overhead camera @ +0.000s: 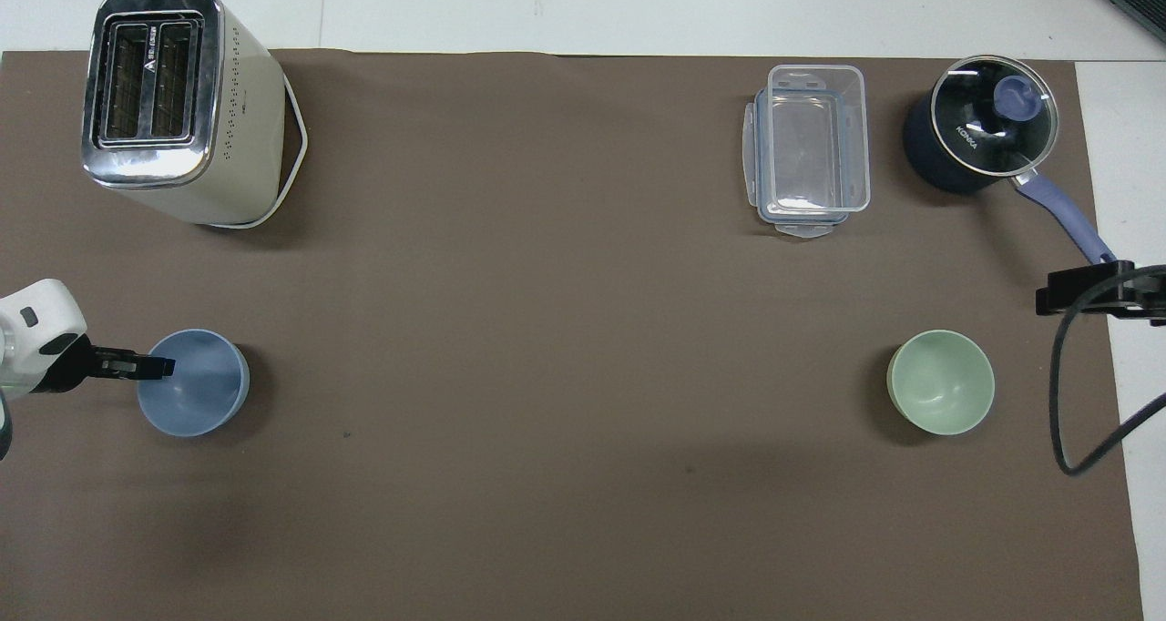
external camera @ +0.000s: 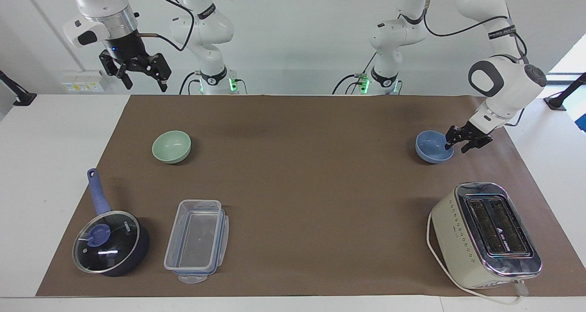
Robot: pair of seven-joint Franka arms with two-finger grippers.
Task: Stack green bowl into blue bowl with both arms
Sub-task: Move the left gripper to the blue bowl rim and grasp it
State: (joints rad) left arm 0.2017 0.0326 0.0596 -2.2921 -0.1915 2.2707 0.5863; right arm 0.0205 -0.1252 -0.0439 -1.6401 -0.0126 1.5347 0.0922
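Observation:
The periwinkle blue bowl (external camera: 433, 146) (overhead camera: 193, 382) sits upright on the brown mat toward the left arm's end. My left gripper (external camera: 456, 145) (overhead camera: 157, 366) is down at its rim on the side nearest that end. One finger is inside the bowl and one outside, with a gap still between them. The bowl rests on the mat. The mint green bowl (external camera: 171, 146) (overhead camera: 941, 394) sits alone toward the right arm's end. My right gripper (external camera: 139, 74) (overhead camera: 1079, 291) hangs open high in the air, over the mat's edge near the saucepan handle's tip, away from the green bowl.
A cream toaster (external camera: 485, 234) stands farther from the robots than the blue bowl. A clear plastic container (external camera: 197, 239) and a dark-blue lidded saucepan (external camera: 111, 242) lie farther out than the green bowl. The brown mat (external camera: 302, 174) lies bare between the bowls.

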